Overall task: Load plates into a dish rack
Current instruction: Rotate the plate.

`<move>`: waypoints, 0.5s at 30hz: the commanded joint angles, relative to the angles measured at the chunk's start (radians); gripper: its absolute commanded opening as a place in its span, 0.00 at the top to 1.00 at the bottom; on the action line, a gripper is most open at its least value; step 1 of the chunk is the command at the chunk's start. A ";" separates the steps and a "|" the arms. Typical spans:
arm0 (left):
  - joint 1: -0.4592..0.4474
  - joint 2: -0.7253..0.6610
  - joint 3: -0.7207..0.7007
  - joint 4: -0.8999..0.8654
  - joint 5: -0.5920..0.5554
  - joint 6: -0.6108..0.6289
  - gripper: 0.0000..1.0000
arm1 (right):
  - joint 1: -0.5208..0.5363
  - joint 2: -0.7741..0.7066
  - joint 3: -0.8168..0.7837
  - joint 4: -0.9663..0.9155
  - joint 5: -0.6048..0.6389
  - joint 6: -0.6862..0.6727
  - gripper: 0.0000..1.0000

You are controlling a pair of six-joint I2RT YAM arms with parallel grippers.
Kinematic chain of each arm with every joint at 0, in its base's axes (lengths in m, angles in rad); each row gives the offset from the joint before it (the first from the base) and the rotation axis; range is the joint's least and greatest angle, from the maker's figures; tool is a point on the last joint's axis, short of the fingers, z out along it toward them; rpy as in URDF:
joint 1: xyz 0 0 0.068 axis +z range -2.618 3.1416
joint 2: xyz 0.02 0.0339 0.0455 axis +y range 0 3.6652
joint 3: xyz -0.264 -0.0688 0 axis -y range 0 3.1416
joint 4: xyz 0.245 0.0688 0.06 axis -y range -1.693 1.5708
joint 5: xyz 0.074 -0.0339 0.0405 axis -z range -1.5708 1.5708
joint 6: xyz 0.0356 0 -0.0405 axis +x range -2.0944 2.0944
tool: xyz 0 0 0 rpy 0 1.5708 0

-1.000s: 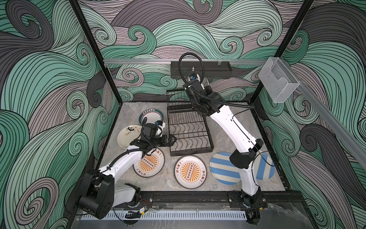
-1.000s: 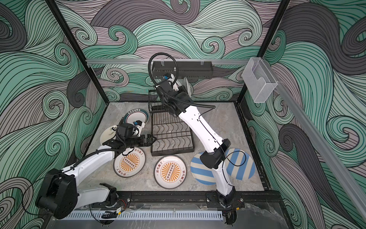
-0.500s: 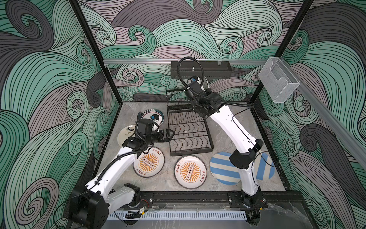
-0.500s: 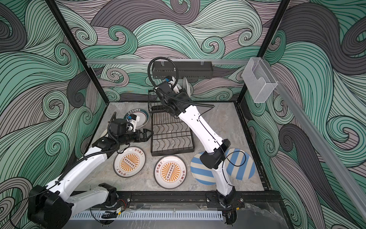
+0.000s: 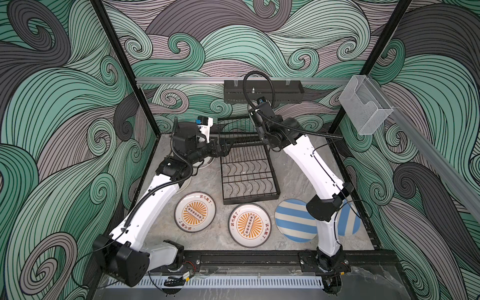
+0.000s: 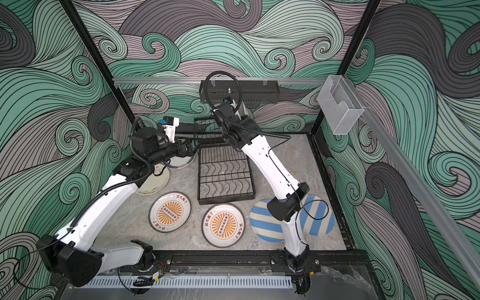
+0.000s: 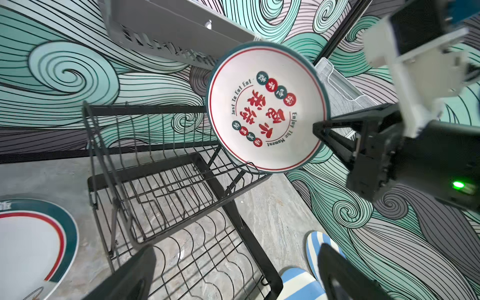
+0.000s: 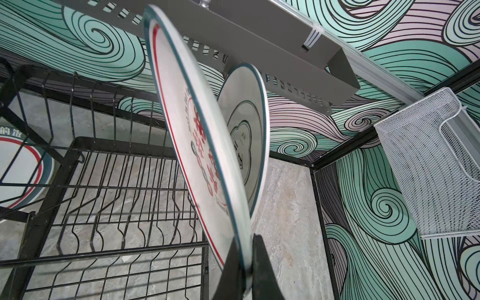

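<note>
Right gripper (image 8: 245,262): closed on the held plate; the rim is pinched between two black fingers, one on each face.
Held plate (image 7: 267,109): round, glazed white, with a thin teal edge, a red ring and red and teal printed characters. It is carried on edge and tilted over the right end of the rack's raised tier. The lower rim is at the wires; whether it is seated cannot be told.
Second plate (image 8: 246,124): whitish and teal-edged, stood on edge just behind the held plate, with its back face shown.
Left gripper (image 7: 233,280): jaws are spread wide and nothing is gripped. It is placed at the left side of the rack, beside the raised tier.
Dish rack (image 5: 249,176): thin black wire. The raised tier is formed of upright slot wires; the flat lower grid is crossed by wavy wires.
Orange-sunburst plates (image 5: 194,215) (image 5: 250,224): laid flat, just beside the rack's near edge.
Blue-striped plates (image 5: 293,220) (image 5: 350,220): laid flat, partly covered by the right arm.
Teal-rimmed plate (image 7: 39,241): laid flat, close to the rack's left side.
Cream plate (image 6: 155,181): laid flat, partly under the left arm.
Table (image 5: 293,166): grey, marbled, matte.
Open room: the upper slots on the left-arm side of the held plate are open, and a bare strip of table is left to the right of the rack.
</note>
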 commanded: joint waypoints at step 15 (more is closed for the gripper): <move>-0.039 0.395 0.381 0.172 0.216 -0.049 0.01 | -0.033 -0.232 -0.322 0.264 -0.141 0.076 1.00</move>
